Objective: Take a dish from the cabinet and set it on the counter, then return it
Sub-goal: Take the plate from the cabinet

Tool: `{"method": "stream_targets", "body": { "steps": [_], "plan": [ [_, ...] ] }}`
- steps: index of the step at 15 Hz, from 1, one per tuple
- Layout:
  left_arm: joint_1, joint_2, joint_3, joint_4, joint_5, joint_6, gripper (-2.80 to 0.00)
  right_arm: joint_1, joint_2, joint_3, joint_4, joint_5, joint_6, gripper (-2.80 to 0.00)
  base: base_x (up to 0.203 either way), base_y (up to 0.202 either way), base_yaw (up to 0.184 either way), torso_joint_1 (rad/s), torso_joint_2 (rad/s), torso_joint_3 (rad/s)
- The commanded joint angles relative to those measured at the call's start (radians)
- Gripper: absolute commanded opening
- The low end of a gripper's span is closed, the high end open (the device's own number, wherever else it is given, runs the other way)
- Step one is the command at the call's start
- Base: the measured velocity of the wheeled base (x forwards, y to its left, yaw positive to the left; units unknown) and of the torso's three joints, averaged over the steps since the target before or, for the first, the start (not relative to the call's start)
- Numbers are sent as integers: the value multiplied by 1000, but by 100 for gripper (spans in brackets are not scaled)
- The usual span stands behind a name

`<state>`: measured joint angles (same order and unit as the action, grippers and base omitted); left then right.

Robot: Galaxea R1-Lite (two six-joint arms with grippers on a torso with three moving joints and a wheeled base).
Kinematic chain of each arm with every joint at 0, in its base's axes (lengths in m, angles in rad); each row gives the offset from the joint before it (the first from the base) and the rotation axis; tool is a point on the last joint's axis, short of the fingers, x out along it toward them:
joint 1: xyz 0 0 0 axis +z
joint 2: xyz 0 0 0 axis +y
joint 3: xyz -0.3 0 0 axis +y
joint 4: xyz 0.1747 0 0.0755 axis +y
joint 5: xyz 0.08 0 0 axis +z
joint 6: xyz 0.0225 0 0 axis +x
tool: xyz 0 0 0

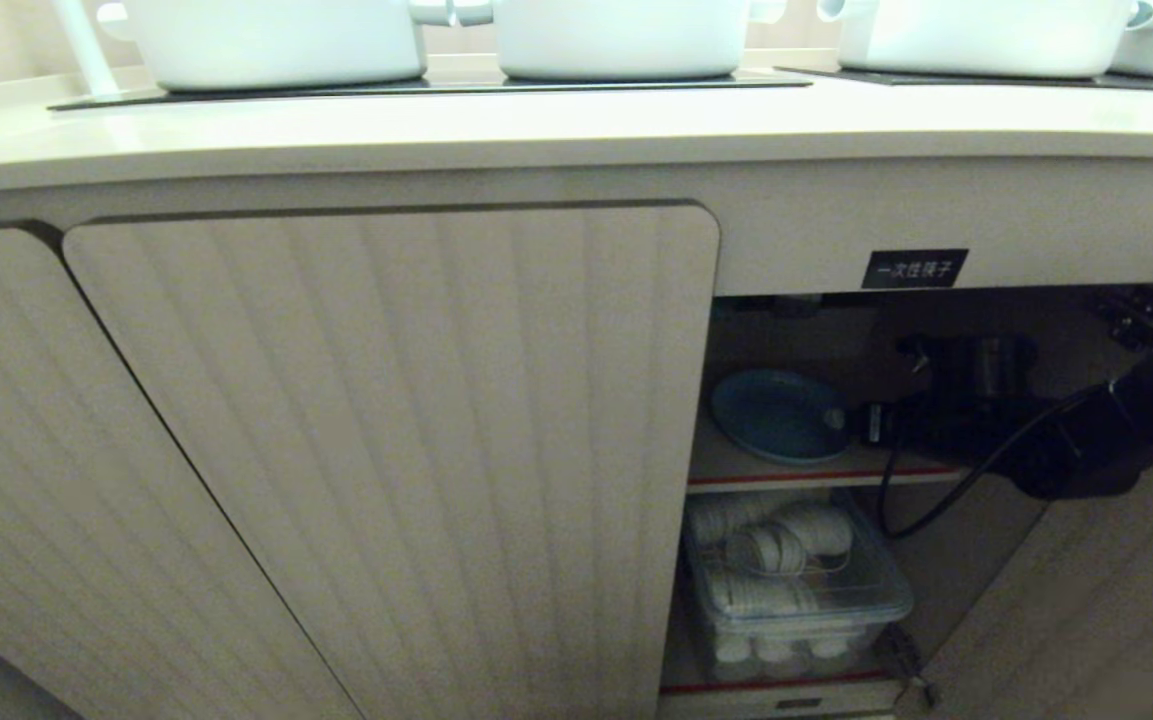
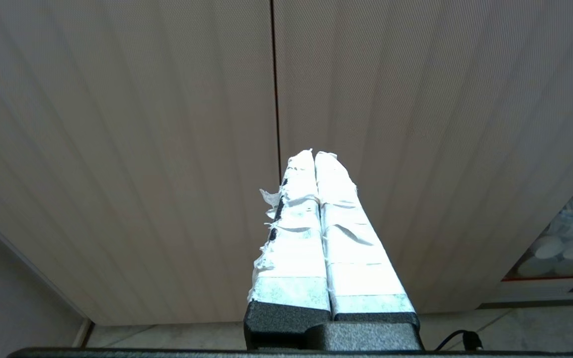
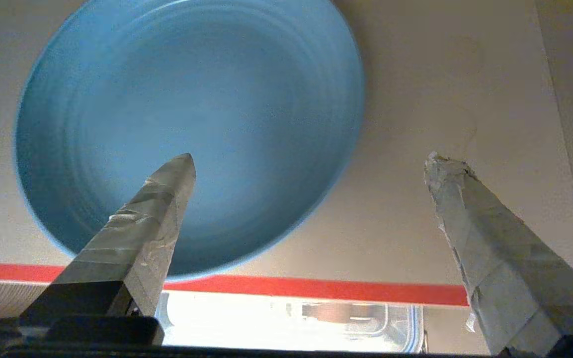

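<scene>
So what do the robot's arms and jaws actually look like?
The right arm is black and bulky, with a black cable looping beneath it. Each gripper ends in two long tapering fingers wrapped in pale, fraying tape over black bases: see the left gripper and the right gripper.

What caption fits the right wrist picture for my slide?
Open right hand reaches toward the blue plate lying on the cabinet shelf, above a clear box below.
</scene>
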<state>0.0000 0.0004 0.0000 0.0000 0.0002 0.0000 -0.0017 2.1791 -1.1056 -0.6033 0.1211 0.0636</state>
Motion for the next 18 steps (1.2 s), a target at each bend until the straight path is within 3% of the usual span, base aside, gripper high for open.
{"method": "stream_targets", "body": {
  "steps": [1, 18],
  "plan": [
    [0, 0, 0, 0, 1, 0, -280, 0, 11, -34, 17, 2, 1, 0, 0, 0, 0, 0, 0, 0],
    [0, 0, 0, 0, 0, 0, -280, 1, 34, -73, 125, 2, 22, 0, 0, 0, 0, 0, 0, 0]
  ]
}}
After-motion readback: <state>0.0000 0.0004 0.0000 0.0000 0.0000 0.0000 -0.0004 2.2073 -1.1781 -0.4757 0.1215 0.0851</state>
